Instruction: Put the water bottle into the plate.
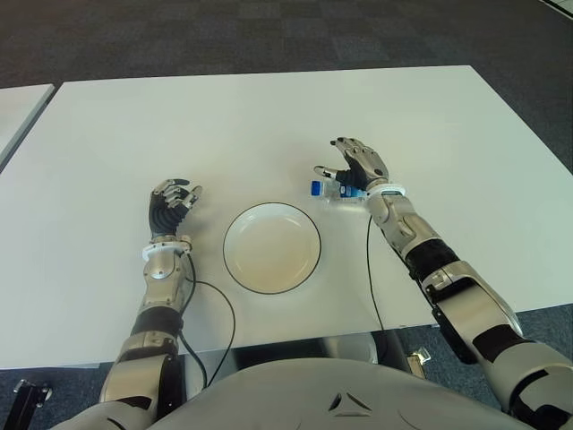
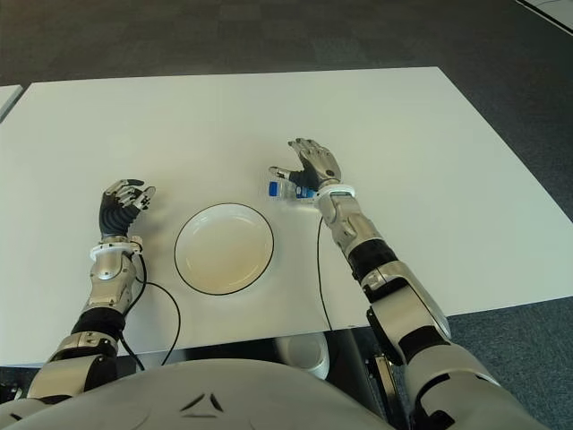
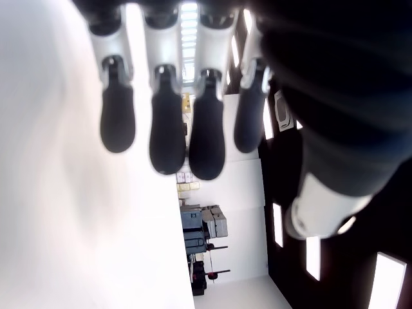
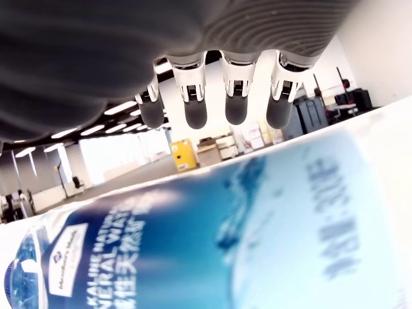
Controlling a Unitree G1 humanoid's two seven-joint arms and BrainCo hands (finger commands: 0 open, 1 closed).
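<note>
A small clear water bottle (image 1: 331, 197) with a blue cap and blue label lies on its side on the white table (image 1: 269, 116), just right of the plate. The white round plate (image 1: 227, 249) with a dark rim holds nothing. My right hand (image 1: 355, 167) hovers directly over the bottle, its fingers (image 4: 235, 103) stretched out and not closed around it. The bottle's label (image 4: 212, 244) fills the right wrist view beneath the palm. My left hand (image 1: 172, 202) shows left of the plate with loosely bent fingers, holding nothing.
Dark carpet lies beyond the table's far edge. The corner of another white table (image 1: 18, 107) shows at the far left. Cables run from both wrists toward the table's near edge.
</note>
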